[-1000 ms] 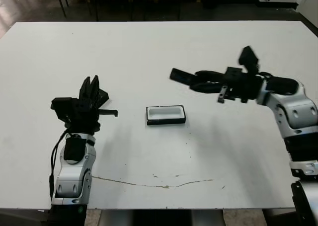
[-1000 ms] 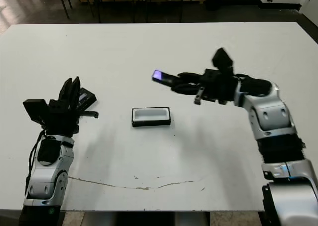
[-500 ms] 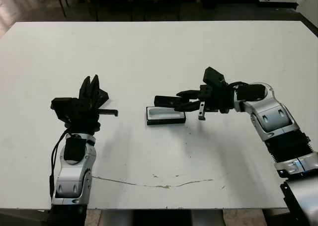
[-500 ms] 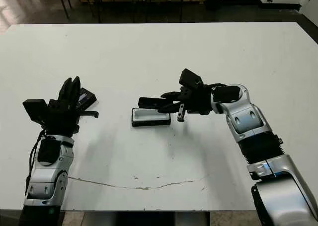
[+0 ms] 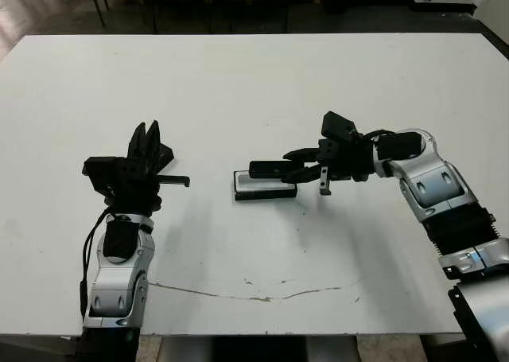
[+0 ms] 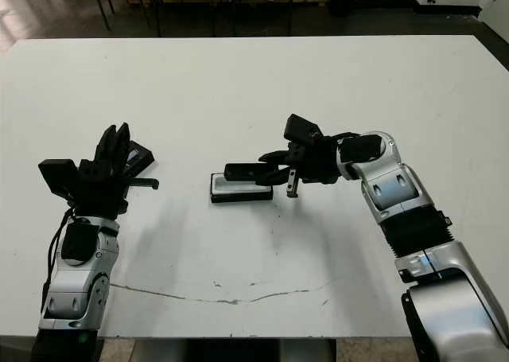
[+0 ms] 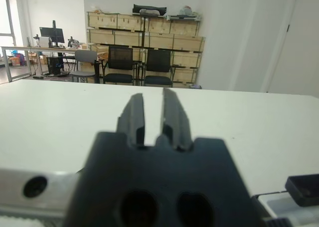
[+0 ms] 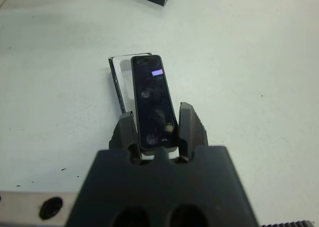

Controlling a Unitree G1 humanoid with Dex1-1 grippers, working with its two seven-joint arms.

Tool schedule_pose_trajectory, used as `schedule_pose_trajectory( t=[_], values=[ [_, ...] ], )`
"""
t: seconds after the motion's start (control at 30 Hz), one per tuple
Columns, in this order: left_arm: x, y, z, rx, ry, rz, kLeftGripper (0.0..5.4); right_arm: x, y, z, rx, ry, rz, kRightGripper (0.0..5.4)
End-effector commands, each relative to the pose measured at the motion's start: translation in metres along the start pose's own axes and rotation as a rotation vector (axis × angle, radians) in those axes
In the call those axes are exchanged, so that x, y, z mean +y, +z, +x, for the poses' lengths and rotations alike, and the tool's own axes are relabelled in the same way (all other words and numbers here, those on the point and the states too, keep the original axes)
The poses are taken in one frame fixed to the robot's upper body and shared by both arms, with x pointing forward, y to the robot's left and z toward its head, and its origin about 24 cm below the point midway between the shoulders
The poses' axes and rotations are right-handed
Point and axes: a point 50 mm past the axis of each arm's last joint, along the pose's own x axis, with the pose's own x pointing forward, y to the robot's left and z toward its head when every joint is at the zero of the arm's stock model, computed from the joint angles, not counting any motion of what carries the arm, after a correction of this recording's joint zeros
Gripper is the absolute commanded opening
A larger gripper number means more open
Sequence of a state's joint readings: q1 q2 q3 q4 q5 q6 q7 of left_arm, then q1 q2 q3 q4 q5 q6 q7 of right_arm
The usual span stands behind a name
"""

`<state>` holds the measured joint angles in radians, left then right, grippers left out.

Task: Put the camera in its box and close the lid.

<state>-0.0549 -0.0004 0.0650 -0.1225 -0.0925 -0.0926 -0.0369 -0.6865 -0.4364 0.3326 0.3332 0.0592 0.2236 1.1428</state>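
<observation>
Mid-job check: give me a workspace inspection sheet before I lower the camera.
Surface: white table, thin brownish scuff line near front edge.
Job's things: camera held over open box; lid lies flat behind left tool.
Clutter: nothing seen.
Grippers: right tool shut on camera; left tool empty, raised, fingers slightly apart.
Cables: black cable along left forearm.
Surroundings: chairs, stacked crates, desk with monitor.

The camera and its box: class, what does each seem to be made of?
Camera: probably glass or glossy plastic; its dark face mirrors light.
Box: black shell, perhaps plastic or card, with a matte white lining; exact material unclear.
</observation>
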Motion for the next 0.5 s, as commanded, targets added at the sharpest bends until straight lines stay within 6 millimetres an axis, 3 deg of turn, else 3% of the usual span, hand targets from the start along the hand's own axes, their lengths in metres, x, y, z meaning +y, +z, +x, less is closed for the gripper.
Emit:
schedule_pose_trajectory(
  t=[0.03,0.5],
  values=[
    [0.0026,-0.0061,-0.0033,0.037,0.015,0.007,0.00,-0.0026,-0.0006,-0.0008,0.018,0.011,-0.003,0.07],
    [0.0005,-0.0069,-0.0043,0.039,0.016,0.010,0.00,-0.0078,-0.0011,0.0017,0.047,0.031,-0.040,0.07]
  ],
)
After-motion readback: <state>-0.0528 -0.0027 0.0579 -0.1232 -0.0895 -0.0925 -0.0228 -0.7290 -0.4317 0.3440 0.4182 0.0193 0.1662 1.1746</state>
